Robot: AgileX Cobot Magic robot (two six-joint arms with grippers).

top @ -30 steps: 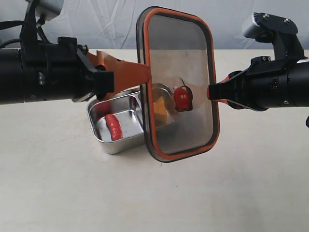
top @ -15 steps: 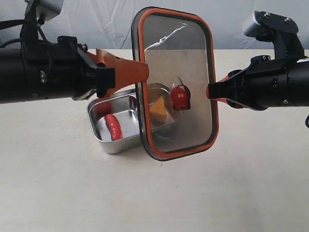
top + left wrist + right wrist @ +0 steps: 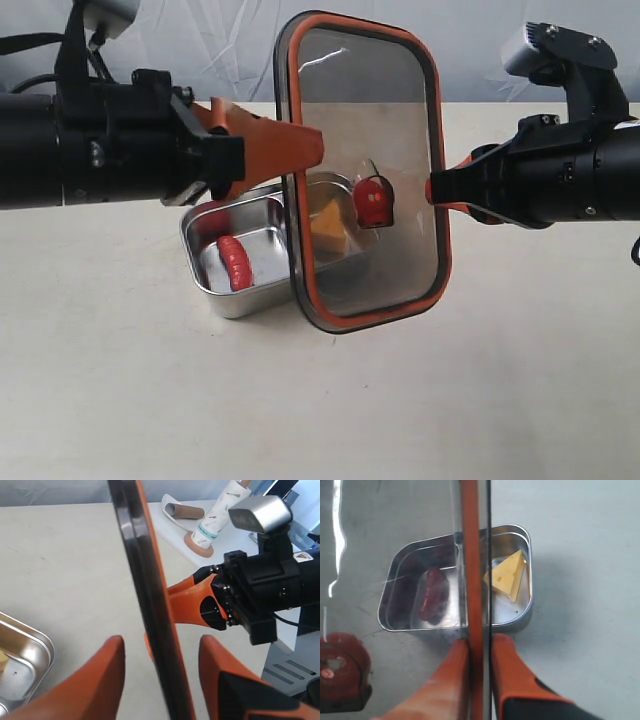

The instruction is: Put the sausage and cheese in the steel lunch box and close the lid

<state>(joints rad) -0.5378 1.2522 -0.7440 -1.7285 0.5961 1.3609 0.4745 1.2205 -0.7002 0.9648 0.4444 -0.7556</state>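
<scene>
Lid (image 3: 365, 170) hangs upright over the steel lunch box (image 3: 235, 300), edge pinched by the right tool (image 3: 480, 642). The left tool (image 3: 162, 641) is spread astride the opposite edge, seemingly not touching. Sausage (image 3: 235, 262) and cheese (image 3: 507, 575) lie in its 2 compartments. Risk: a 1-sided grip may let it pivot or drop to the desk (image 3: 150, 400).

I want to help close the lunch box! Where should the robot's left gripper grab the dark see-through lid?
Grab the dark see-through rectangular lid by its free long edge, coming from the left of the exterior view. It stands upright and thin, and the right gripper pinches the opposite edge. The open left gripper fits one finger on each flat face.
</scene>
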